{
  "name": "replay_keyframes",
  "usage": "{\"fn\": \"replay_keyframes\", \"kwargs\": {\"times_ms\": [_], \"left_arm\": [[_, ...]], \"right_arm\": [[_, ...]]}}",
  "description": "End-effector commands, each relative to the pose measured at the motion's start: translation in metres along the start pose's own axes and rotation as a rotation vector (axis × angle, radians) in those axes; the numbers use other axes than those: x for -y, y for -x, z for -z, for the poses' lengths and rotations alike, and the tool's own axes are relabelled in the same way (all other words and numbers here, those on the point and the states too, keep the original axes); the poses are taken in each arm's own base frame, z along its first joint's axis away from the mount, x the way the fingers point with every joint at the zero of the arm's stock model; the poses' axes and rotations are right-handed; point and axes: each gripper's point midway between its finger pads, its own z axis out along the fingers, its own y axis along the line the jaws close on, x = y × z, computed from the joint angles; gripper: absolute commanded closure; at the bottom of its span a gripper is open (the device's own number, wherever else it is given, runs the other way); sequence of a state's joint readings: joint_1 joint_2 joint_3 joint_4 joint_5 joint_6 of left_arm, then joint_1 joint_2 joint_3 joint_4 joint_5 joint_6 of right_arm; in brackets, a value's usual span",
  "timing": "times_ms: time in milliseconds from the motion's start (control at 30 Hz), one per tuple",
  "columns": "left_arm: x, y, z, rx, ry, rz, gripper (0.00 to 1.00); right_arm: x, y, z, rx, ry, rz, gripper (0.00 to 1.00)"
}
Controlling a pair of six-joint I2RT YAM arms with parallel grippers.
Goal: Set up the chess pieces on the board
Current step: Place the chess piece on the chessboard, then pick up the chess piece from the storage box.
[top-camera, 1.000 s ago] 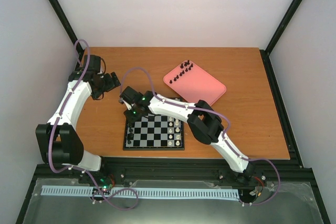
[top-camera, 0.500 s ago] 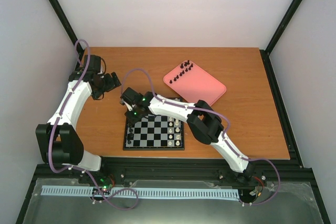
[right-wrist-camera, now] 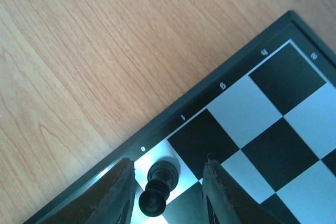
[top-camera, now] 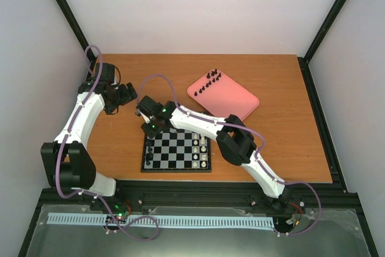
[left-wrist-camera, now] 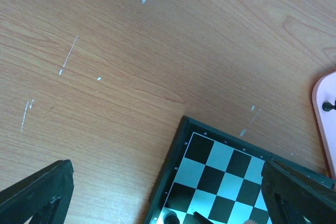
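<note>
Well under way: right tool (right-wrist-camera: 168, 163) part-open, straddling black piece (right-wrist-camera: 156, 187) on board (right-wrist-camera: 273, 108) edge, gripping nothing; left tool (left-wrist-camera: 167, 174) gaping empty; chess pieces (top-camera: 210, 80) waiting on tray (top-camera: 231, 102) (1 o'clock).

One board (top-camera: 174, 151), one pink tray (top-camera: 231, 100), two arms (top-camera: 81, 118), and black chess pieces (top-camera: 210, 79) too small to count.

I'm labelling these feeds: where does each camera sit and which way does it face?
Top external: above, behind the bases, looking down on table, board, pink tray; left arm, right arm show.
Left wrist: wrist-mounted, looks down at table and board corner; left fingers low.
Right wrist: wrist-mounted, close over board; right fingers flank black piece.
Shared: board.
</note>
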State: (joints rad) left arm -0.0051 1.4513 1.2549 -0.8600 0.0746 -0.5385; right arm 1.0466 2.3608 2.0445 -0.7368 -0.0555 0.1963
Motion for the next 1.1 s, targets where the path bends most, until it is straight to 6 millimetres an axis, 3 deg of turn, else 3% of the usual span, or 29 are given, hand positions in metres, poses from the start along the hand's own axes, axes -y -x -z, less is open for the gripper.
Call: {"fn": "replay_keyframes", "kwargs": {"times_ms": [0,200,400,600,800,933,1067], "left_arm": [[0.007,0.013,0.007,0.032,-0.021,-0.016,0.01],[0.009,0.017,0.009,0.037,-0.021,-0.019,0.01],[0.013,0.024,0.014,0.049,-0.028,-0.026,0.0],[0.02,0.029,0.018,0.056,-0.049,-0.032,0.0],[0.021,0.028,0.019,0.048,-0.054,-0.039,0.0],[0.022,0.024,0.017,0.035,-0.068,-0.037,0.0],[0.024,0.02,0.015,0.019,-0.086,-0.031,0.0]], "right_arm": [[-0.006,0.041,0.048,0.119,0.015,0.039,0.58],[0.003,0.063,0.084,0.193,-0.002,0.023,0.54],[0.052,0.09,0.138,0.303,-0.065,-0.09,0.55],[0.131,0.098,0.159,0.34,-0.177,-0.227,0.51],[0.229,0.11,0.184,0.418,-0.329,-0.358,0.24],[0.28,0.106,0.176,0.415,-0.398,-0.414,0.21],[0.32,0.094,0.156,0.397,-0.425,-0.466,0.26]]}}
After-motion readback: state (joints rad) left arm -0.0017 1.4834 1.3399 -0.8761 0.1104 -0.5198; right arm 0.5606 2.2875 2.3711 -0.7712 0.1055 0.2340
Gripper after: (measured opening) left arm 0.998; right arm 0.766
